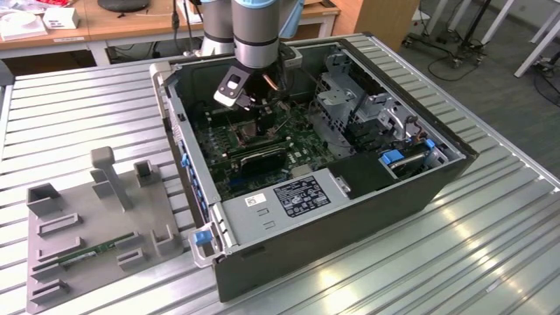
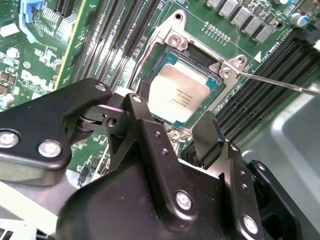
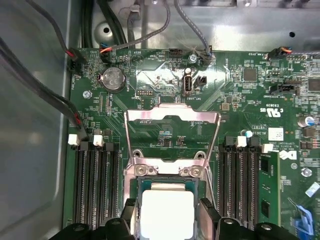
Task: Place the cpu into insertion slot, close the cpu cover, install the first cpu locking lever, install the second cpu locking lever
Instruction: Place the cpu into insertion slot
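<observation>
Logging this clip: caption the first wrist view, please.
The claw straddles the cpu seated in the insertion slot; cpu cover raised.

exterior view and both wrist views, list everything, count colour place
computer case: one, black, open, on the table
table: one, silvery slats
circuit board: one, green, inside the case
insertion slot: one, dark, on the board
cpu: one, silvery, lying in the slot
cpu cover: one, silvery, raised open
fixture tray: one, grey, exterior view's left of the case
memory stick: one, green, on the tray
arm: one, grey, reaching into the case
gripper: one, black, open, over the cpu
</observation>
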You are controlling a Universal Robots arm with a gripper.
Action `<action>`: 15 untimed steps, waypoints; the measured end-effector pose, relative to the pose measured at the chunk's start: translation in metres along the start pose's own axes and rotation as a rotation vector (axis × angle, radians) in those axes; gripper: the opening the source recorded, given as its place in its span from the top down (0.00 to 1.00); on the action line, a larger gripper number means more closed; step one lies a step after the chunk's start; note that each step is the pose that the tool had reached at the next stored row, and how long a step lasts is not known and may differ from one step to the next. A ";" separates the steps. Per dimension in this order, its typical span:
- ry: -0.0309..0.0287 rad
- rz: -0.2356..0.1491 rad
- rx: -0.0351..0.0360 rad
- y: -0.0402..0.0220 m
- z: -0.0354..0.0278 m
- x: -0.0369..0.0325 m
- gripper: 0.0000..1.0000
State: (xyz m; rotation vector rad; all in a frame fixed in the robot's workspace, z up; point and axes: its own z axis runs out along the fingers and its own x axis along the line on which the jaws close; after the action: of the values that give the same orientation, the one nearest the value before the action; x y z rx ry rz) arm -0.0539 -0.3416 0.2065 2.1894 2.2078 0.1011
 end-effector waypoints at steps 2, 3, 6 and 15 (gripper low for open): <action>-0.0001 0.000 0.0001 0.0002 -0.0024 0.0001 0.39; -0.0001 0.000 0.0001 0.0003 -0.0036 0.0001 0.39; 0.0001 0.000 0.0000 0.0004 -0.0049 0.0002 0.39; 0.0000 0.000 0.0000 0.0004 -0.0052 0.0001 0.40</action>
State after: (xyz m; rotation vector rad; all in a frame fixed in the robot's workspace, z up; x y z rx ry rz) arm -0.0539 -0.3416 0.2117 2.1894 2.2078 0.1011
